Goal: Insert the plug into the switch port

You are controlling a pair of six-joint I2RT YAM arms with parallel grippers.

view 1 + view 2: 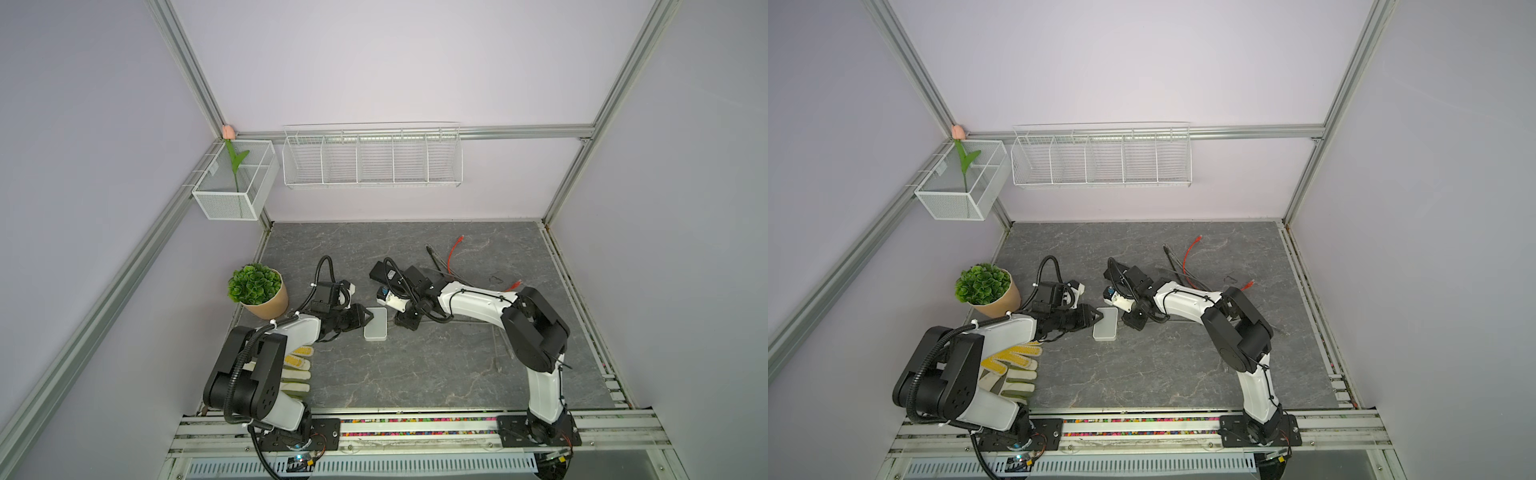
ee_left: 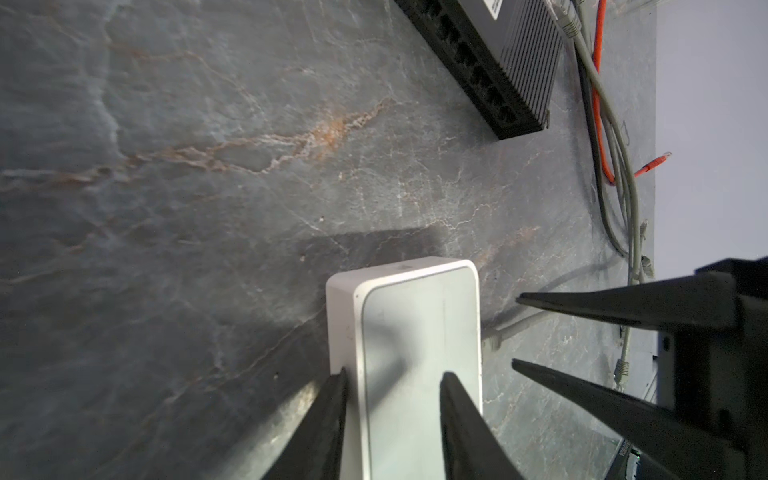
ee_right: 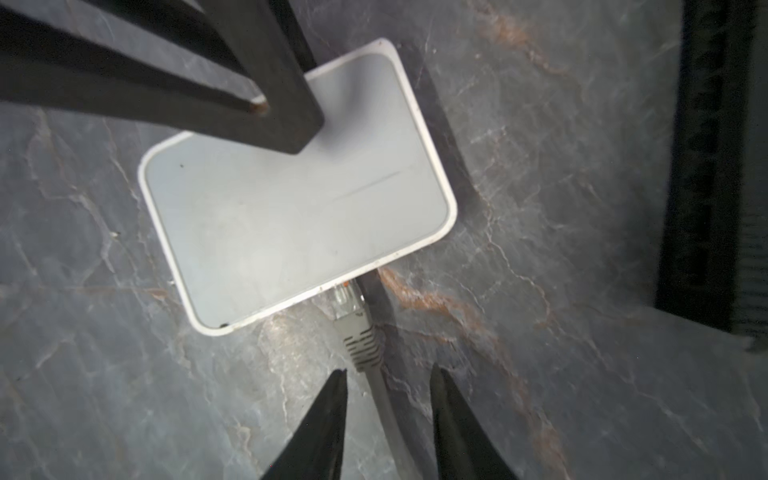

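Your grey plug (image 3: 353, 316) sits nosed into the edge of the white switch (image 3: 291, 208), mid-frame in the right wrist view, full seating unclear; right pincer (image 3: 387, 368) spread astride its cable (image 3: 381, 397), left pincer (image 2: 395, 372) spread, resting on the switch.

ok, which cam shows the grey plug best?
Right wrist: the grey plug sits mid-frame, tip at the white switch. Left wrist catches only a sliver; in both top views it's too small to tell.
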